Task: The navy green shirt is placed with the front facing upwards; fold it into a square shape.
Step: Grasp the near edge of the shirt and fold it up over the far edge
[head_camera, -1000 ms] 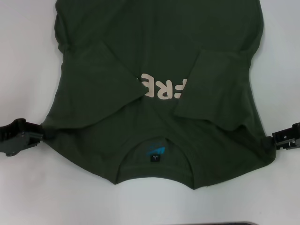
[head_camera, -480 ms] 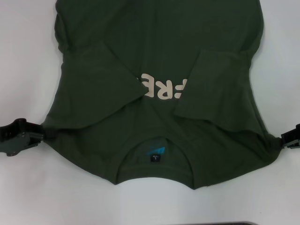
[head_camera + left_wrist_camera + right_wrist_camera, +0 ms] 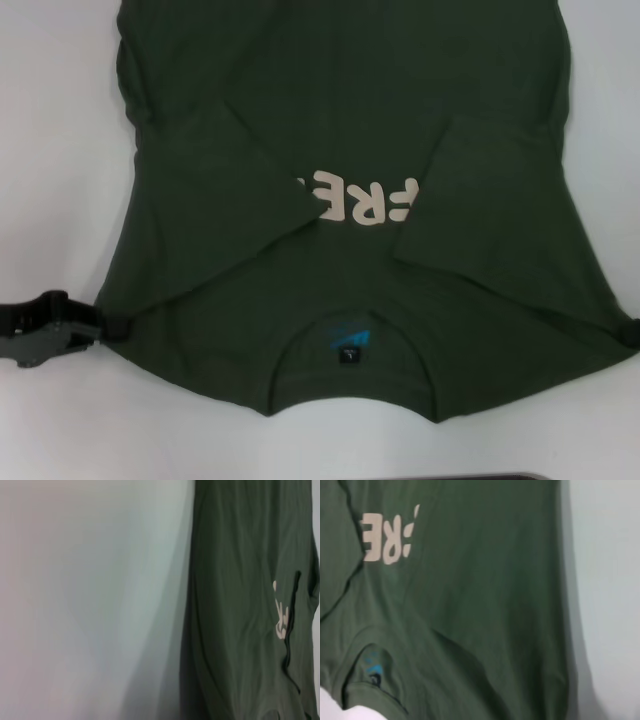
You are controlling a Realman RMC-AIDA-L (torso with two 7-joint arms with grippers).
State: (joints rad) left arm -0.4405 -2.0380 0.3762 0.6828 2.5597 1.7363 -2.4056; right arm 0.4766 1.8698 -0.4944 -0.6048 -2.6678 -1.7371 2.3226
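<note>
the white counter (image 3: 60,150) fills the head view, and most of its middle is covered by the navy green shirt (image 3: 340,90), lying flat with its front up and its round neck at the near edge, the hem end running out of the top of the view. both short sleeves are folded inward over the chest: the left sleeve (image 3: 220,190) lies as a slanted flap that covers the end of the cream lettering (image 3: 360,200), and the right sleeve (image 3: 480,200) covers its start, so only a few letters read between them. a small blue label (image 3: 350,338) sits inside the neck opening (image 3: 350,375). the left end effector (image 3: 110,327) is low at the counter on the shirt's left shoulder edge, its black body lying out to the left and its tip touching the cloth at that corner; it appears closed on the shirt's edge, with the fabric pinched at the tip. the right end effector (image 3: 634,333) is only a dark sliver at the right border of the head view, right at the shirt's right shoulder corner, and i cannot tell how its fingers stand or whether they hold cloth. the left wrist view shows the shirt's (image 3: 240,630) side edge against bare counter (image 3: 90,600), with a bit of lettering. the right wrist view shows the chest lettering (image 3: 387,537), the neck with its label (image 3: 372,672), and the shirt's (image 3: 485,605) edge beside the counter (image 3: 605,580)
</note>
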